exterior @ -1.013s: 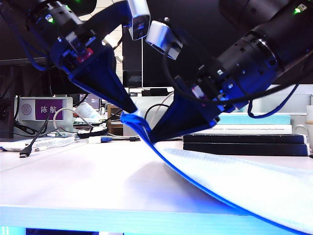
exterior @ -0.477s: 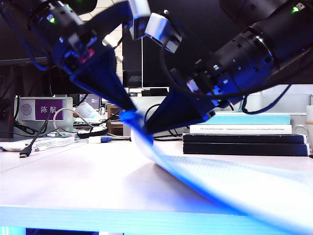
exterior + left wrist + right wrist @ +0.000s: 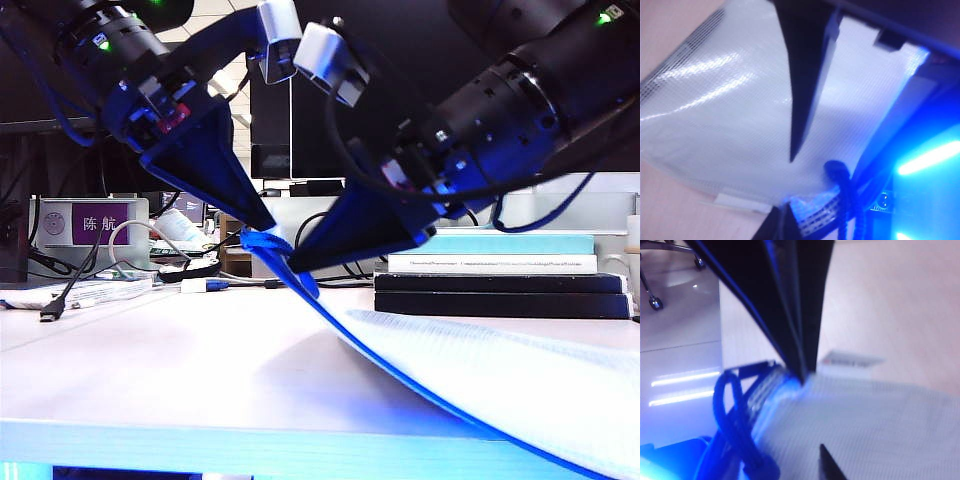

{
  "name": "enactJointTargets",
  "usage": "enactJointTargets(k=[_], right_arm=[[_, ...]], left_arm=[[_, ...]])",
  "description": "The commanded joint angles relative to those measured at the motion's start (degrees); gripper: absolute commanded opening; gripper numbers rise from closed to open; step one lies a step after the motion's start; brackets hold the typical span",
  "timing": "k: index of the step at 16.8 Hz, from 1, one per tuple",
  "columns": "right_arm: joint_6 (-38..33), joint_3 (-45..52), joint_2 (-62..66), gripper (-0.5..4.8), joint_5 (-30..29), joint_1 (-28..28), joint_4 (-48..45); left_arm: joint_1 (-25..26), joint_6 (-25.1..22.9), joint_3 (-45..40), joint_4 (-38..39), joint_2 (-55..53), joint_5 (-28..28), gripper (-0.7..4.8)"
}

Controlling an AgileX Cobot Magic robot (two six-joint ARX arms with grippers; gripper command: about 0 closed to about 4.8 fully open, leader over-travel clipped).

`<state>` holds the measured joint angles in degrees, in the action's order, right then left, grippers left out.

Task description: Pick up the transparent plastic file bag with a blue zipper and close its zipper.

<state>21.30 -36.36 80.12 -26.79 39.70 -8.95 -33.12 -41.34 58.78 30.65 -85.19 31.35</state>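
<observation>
- File bag (image 3: 480, 385) – thin, floppy, sags to table (image 3: 150, 370); grip at zipper (image 3: 300, 285) edge.
- L gripper (image 3: 262, 222) pinched shut on bag corner.
- R gripper (image 3: 300, 262) at zipper end – finger gap can't tell.

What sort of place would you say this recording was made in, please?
Most likely an office or lab workspace: a white desk carries stacked books, with a nameplate, cables and dark monitors behind. Both grippers, left and right, meet at the lifted corner of the file bag.
</observation>
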Motion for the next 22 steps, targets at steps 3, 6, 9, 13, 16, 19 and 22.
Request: enactJointTargets(k=[3,6,9,13,16,19,22], right_arm=[[-0.04,-0.26,-0.11,1.74,-2.36,0.35,-2.45],[-0.04,-0.26,-0.11,0.18,-4.76,0.35,-2.64],[-0.04,-0.26,-0.11,-0.03,-4.74,0.33,-2.58],[-0.04,-0.26,-0.13,-0.03,-2.71,0.35,-0.55],[-0.04,-0.24,-0.11,-0.03,-2.43,0.33,1.57],[-0.07,-0.26,-0.13,-0.03,-1.16,0.28,1.14],[-0.76,-0.33,-0.57,-0.03,1.4,0.07,0.13]], left_arm=[[-0.15,0.11,0.39,-1.99,0.2,2.12,-0.06],[-0.15,1.09,0.39,-3.61,0.2,2.21,-0.06],[-0.15,1.27,0.39,-4.17,0.2,3.37,-0.06],[0.28,2.64,0.39,-6.25,0.2,-2.27,-0.06],[1.86,4.11,0.39,-7.37,0.2,-3.8,-0.06],[2.36,4.07,0.37,-7.08,0.2,-10.6,-0.06],[2.36,-2.25,0.33,-2.45,0.2,-15.26,-0.05]])
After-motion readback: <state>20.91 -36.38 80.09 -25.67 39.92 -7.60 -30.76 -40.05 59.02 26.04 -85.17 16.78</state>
